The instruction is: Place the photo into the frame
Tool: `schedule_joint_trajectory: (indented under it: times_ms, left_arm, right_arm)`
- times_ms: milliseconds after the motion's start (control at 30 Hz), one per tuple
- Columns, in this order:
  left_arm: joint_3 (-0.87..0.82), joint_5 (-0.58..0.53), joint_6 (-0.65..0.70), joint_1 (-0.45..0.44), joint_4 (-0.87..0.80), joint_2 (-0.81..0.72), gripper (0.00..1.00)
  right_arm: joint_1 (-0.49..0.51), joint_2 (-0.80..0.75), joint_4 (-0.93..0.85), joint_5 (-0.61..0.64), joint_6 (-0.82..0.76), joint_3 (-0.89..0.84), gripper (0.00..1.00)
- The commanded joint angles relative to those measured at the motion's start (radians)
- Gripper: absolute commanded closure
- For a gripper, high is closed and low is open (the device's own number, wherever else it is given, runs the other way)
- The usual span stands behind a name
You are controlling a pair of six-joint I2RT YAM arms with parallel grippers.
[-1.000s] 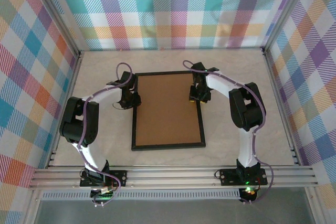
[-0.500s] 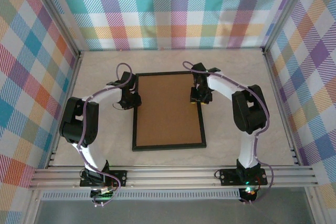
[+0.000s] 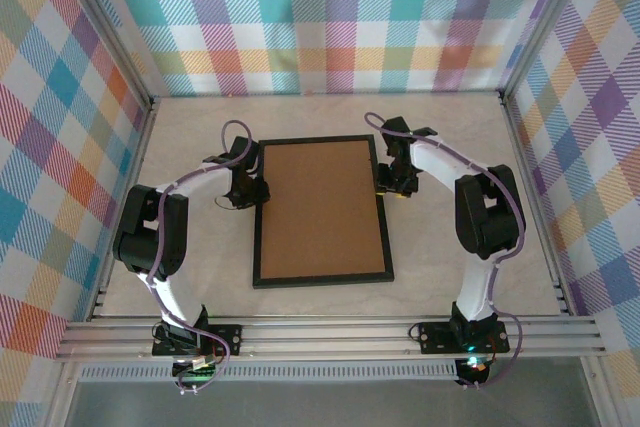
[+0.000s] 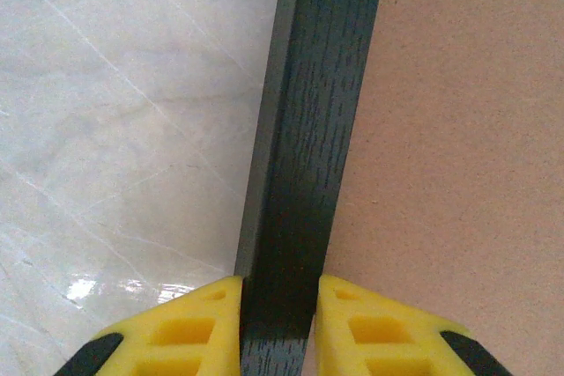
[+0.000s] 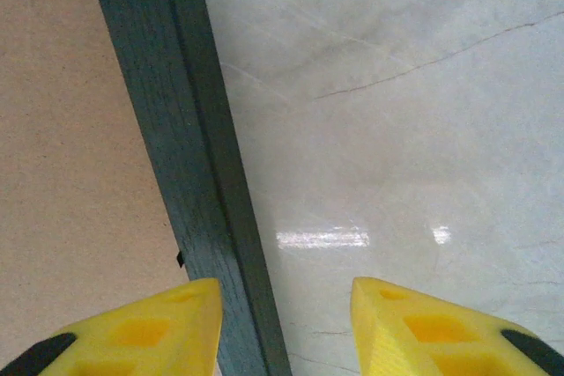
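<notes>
I see the frame (image 3: 320, 209) lying back-up at the centre of the worktop (image 3: 450, 127). The left gripper (image 4: 279, 292) is clamped on its left rail; the right gripper (image 5: 286, 292) stands part-open astride the right rail.

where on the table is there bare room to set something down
Bare table runs in a strip between the frame and the back wall, and in another between the frame's near edge and the metal rail. It is crowded along the frame's long sides, where the left gripper and the right gripper sit at its edges.
</notes>
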Motion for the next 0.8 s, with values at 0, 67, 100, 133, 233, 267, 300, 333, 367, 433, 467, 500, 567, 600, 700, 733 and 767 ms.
schedule_joint_trajectory:
  times_ms: [0,67,100,133,233,267,300,333,367,433,467,500,567,600,700,733,767]
  left_arm:
    - [-0.024,0.025,-0.007,-0.012,-0.053,-0.01,0.77]
    - [-0.024,0.024,-0.008,-0.012,-0.053,-0.011,0.77]
    - [-0.024,0.025,-0.007,-0.012,-0.053,-0.012,0.77]
    - [-0.025,0.023,-0.007,-0.012,-0.054,-0.013,0.77]
    - [-0.026,0.024,-0.008,-0.012,-0.053,-0.013,0.77]
    - [-0.027,0.024,-0.008,-0.012,-0.052,-0.012,0.77]
    - [-0.028,0.026,-0.009,-0.012,-0.052,-0.011,0.77]
    - [-0.028,0.026,-0.01,-0.012,-0.05,-0.011,0.77]
    - [-0.03,0.028,-0.009,-0.012,-0.049,-0.009,0.77]
    - [-0.03,0.031,-0.012,-0.012,-0.046,-0.006,0.77]
    - [-0.03,0.032,-0.011,-0.012,-0.047,-0.006,0.77]
    - [-0.03,0.032,-0.012,-0.012,-0.047,-0.004,0.77]
    - [-0.028,0.031,-0.011,-0.012,-0.046,-0.004,0.77]
    - [-0.028,0.03,-0.01,-0.012,-0.047,-0.006,0.77]
    - [-0.03,0.028,-0.008,-0.012,-0.049,-0.007,0.77]
    - [-0.028,0.025,-0.007,-0.012,-0.051,-0.007,0.77]
    - [-0.028,0.024,-0.006,-0.012,-0.053,-0.008,0.77]
  right_arm:
    - [0.003,0.038,0.015,-0.029,-0.019,0.009,0.56]
    - [0.002,0.049,0.024,-0.036,-0.017,0.009,0.56]
    - [0.004,0.055,0.024,-0.039,-0.015,0.011,0.56]
    - [0.004,0.061,0.028,-0.044,-0.013,0.01,0.56]
    - [0.004,0.075,0.036,-0.06,-0.012,0.002,0.56]
    - [0.004,0.08,0.041,-0.066,-0.013,-0.002,0.57]
    - [0.003,0.083,0.044,-0.072,-0.013,-0.005,0.56]
    - [0.004,0.087,0.047,-0.081,-0.012,-0.009,0.56]
    - [0.005,0.09,0.049,-0.089,-0.012,-0.013,0.56]
    - [0.008,0.095,0.055,-0.094,-0.013,-0.018,0.56]
    - [0.009,0.099,0.053,-0.093,-0.013,-0.017,0.57]
    - [0.009,0.099,0.051,-0.087,-0.013,-0.015,0.57]
    - [0.009,0.087,0.043,-0.06,-0.017,-0.011,0.57]
    - [0.009,0.08,0.038,-0.042,-0.019,-0.006,0.56]
    - [0.009,0.069,-0.001,0.025,-0.036,0.032,0.56]
    - [0.007,0.07,-0.017,0.055,-0.042,0.049,0.56]
    - [0.006,0.071,-0.029,0.076,-0.047,0.062,0.56]
